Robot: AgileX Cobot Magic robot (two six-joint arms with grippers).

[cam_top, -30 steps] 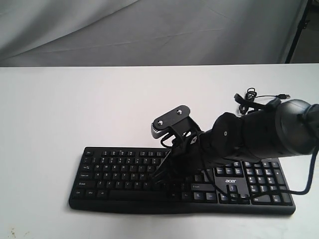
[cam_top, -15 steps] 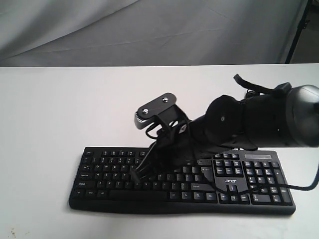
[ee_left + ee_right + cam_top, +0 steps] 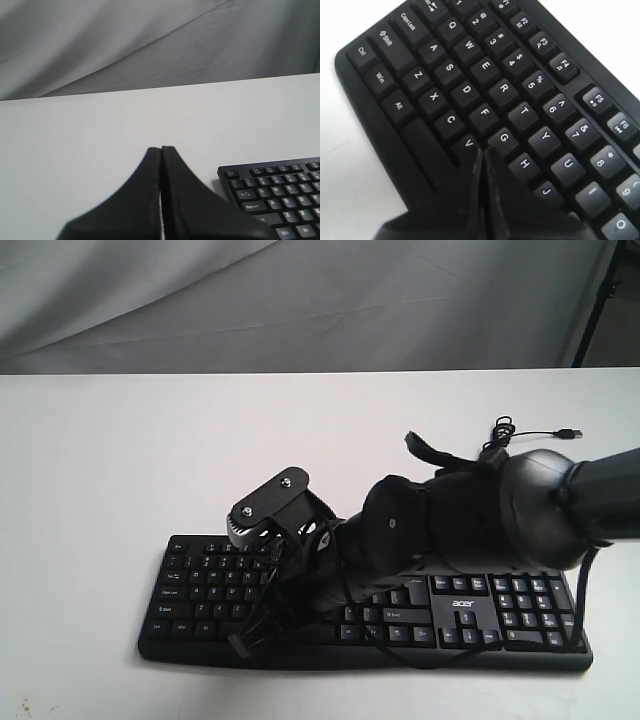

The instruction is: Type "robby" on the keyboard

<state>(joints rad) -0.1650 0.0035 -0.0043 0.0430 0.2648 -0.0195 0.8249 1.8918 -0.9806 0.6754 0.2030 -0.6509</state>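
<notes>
Placement (exterior): keyboard [image 3: 200, 585] lies flat low on the white bench [image 3: 100, 460], number pad to the right.
Hidden (exterior): right arm [image 3: 470, 525] reaches across from the right and covers the middle keys. The right fingers [image 3: 245, 635] are dark against dark keys, so their state cannot be read here.
Cable (exterior): cable [image 3: 500, 430] is bunched on the bench behind the arm.
Fingers (left wrist): left fingers [image 3: 145, 200] are pressed together over bare bench, apart from the keyboard corner [image 3: 280, 195], which the frame cuts off.
Backdrop (left wrist): grey cloth [image 3: 150, 40] hangs behind the bench.
Fingers (right wrist): right fingers [image 3: 492, 205] are closed together, empty, with tips between V and G. Contact with the keys cannot be told.
Only here (right wrist): key legends are readable; the key beneath the tips is covered.
</notes>
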